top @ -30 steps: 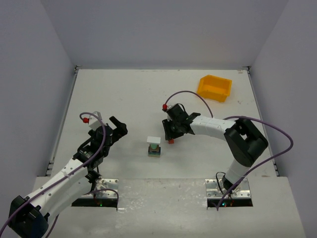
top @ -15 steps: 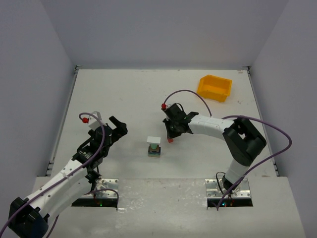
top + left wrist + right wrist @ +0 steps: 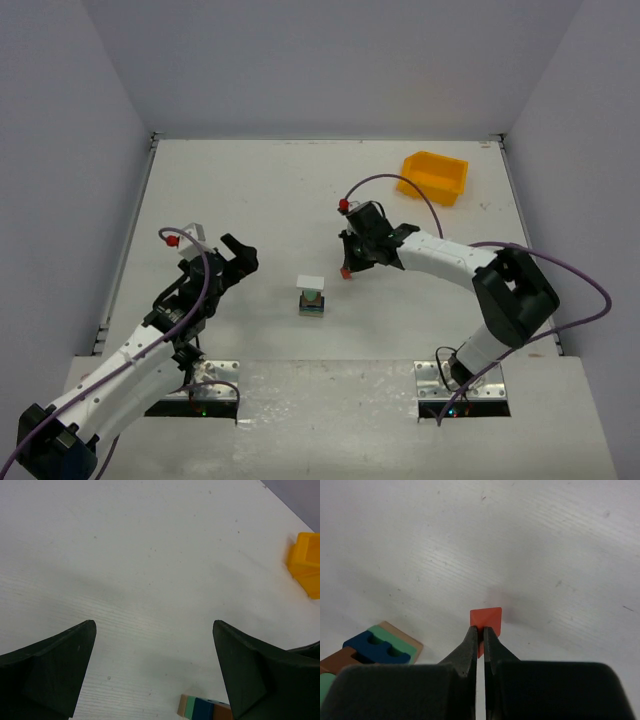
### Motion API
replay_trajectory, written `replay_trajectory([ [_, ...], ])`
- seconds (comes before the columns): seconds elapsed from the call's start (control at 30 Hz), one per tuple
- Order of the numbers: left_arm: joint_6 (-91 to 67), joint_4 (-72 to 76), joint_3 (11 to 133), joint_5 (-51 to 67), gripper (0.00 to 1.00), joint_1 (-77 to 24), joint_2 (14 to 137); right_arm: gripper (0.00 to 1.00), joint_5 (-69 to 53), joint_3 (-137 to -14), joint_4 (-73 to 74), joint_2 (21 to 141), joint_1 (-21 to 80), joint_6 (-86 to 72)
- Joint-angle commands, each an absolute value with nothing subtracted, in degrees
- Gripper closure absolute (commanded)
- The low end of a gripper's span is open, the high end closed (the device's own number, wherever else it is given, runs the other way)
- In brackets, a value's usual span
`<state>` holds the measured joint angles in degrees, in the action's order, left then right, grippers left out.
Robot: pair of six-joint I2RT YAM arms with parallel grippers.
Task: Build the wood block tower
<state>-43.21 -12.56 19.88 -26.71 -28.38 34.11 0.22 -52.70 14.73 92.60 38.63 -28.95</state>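
Note:
The wood block tower [image 3: 311,297] stands at the table's middle, with a pale top piece over green, blue and brown pieces. It shows at the lower left of the right wrist view [image 3: 375,647] and at the bottom edge of the left wrist view [image 3: 205,708]. My right gripper [image 3: 349,268] is shut on a small red block [image 3: 486,620] and holds it just above the table, right of the tower. My left gripper [image 3: 237,262] is open and empty to the left of the tower, with its fingertips [image 3: 82,635] spread wide.
A yellow plastic bin [image 3: 433,176] sits at the back right and also shows in the left wrist view [image 3: 305,565]. White walls enclose the table on three sides.
My right gripper has lifted the red block off the table and drawn it slightly back. The left arm has barely moved.

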Motion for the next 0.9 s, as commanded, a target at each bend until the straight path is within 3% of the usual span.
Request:
replay_trajectory([
  [0.0, -38.06, -4.65, 24.32, -21.80, 0.00, -27.75, 33.00, 1.00, -10.26, -50.19, 8.16, 87.03, 32.49, -31.24],
  [0.2, -24.47, 17.83, 26.64, 3.51, 0.00, -27.77, 37.47, 1.00, -26.83, -45.93, -1.21, 82.21, 22.23, -37.64],
  [0.33, -9.16, 15.50, 38.15, 27.43, 0.00, -27.85, 49.46, 1.00, -38.04, -41.76, -13.62, 80.64, 16.25, -44.47],
  [0.47, 0.87, 14.99, 44.38, 42.32, 0.00, -27.77, 58.08, 1.00, -47.42, -40.82, -21.01, 80.60, 12.90, -51.14],
  [0.6, 8.99, 10.38, 50.83, 49.21, 0.00, -29.67, 66.01, 1.00, -54.18, -40.17, -28.11, 80.42, 11.54, -56.96],
  [0.87, 19.34, 4.47, 51.79, 40.13, 0.00, -40.56, 67.63, 1.00, -60.48, -39.88, -36.01, 82.20, 10.81, -65.36],
])
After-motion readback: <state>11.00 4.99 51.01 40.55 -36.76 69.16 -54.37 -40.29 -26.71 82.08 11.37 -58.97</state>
